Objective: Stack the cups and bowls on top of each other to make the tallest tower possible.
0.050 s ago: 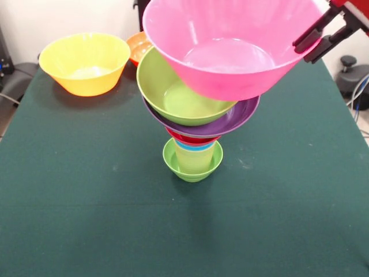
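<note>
The arm came into view at the top right corner, only a short red part of it showing at the edge. From it the hand [314,41] reached down and to the left, its two black fingers [310,36] set close together and clamped on the rim of the pink bowl [230,52], held tilted aloft.
</note>
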